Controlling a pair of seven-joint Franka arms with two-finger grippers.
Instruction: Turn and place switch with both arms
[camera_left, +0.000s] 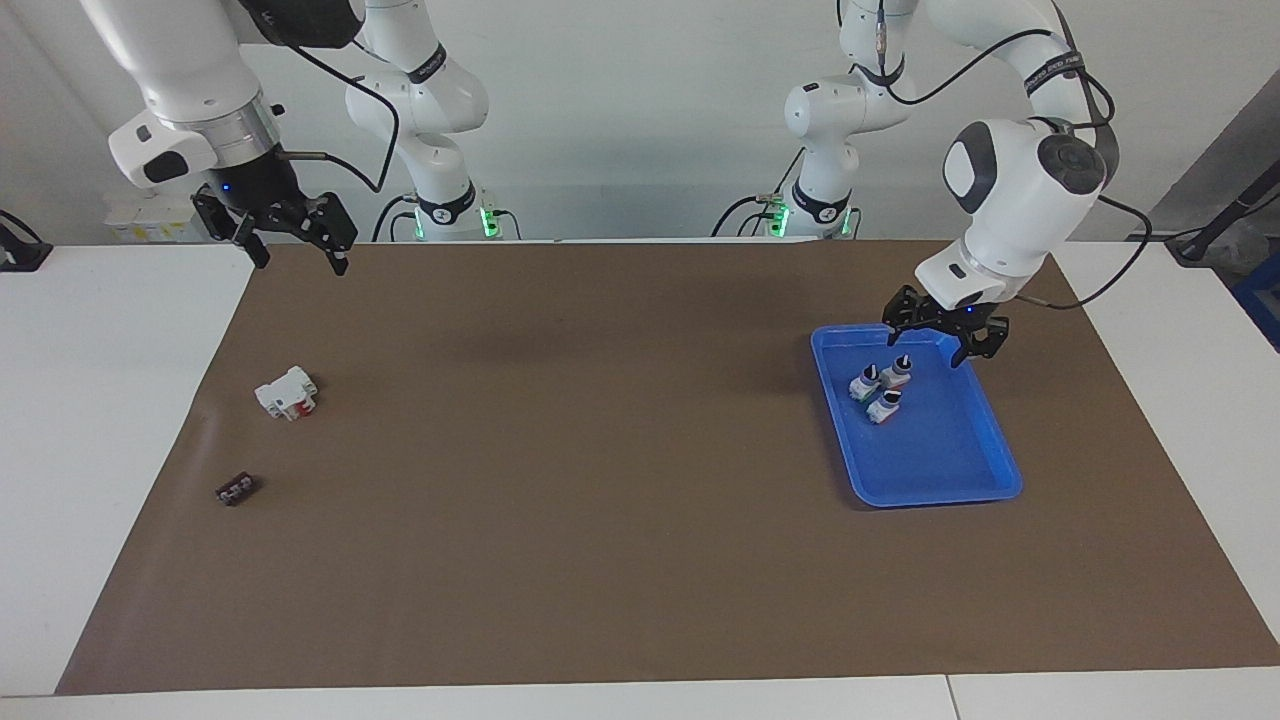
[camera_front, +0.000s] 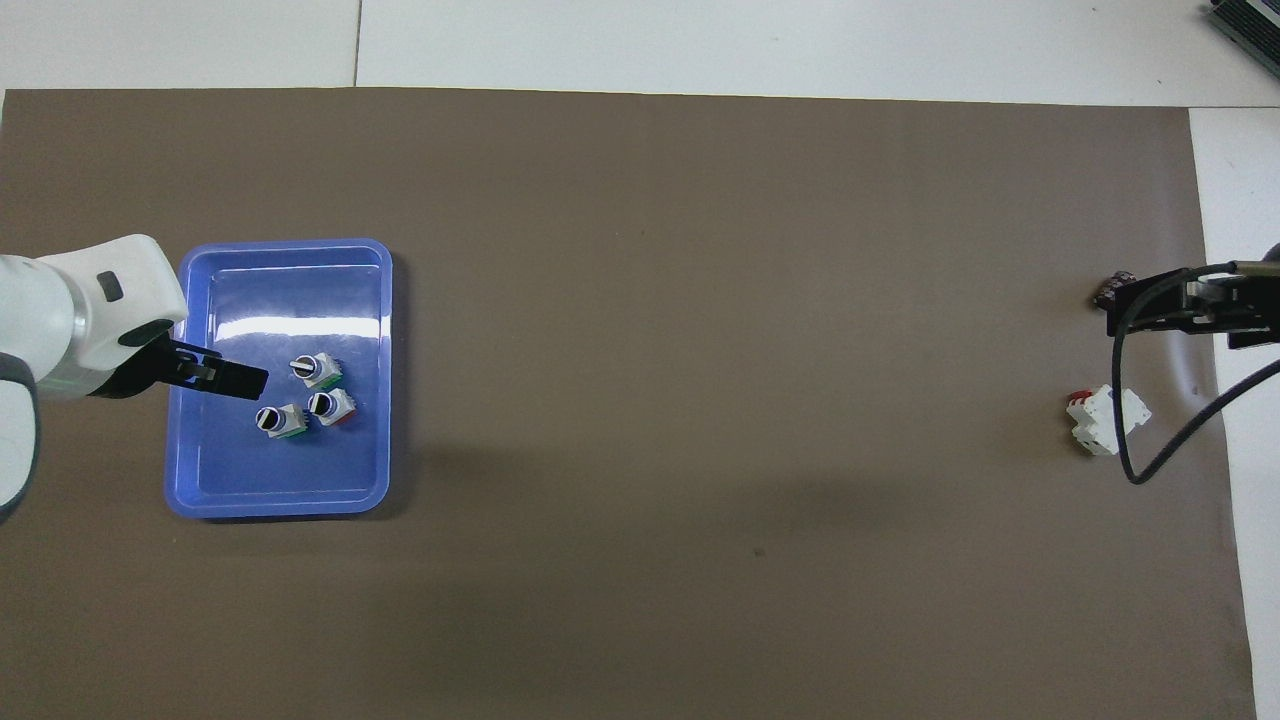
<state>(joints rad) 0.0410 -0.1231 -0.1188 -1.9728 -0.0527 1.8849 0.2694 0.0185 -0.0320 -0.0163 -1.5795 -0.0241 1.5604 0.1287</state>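
Left tool (camera_left: 941, 336) released, raised over robot-side end of blue plastic tray (camera_left: 985, 470), empty. Tiny white switch with green base, black knob (camera_front: 279, 420) stands knob-up in tray beside 2 similar switches (camera_front: 325, 388): placement looks complete. Right tool (camera_left: 290, 240) released, waits over brown mat edge.

Small black piece (camera_front: 1108, 292) half hidden under right gripper (camera_front: 1180, 310)

Looks like a robotics lab: two white robot arms (camera_left: 1010, 190) bolted at a plain white surface (camera_left: 100, 400) with a brown mat (camera_left: 600, 450).
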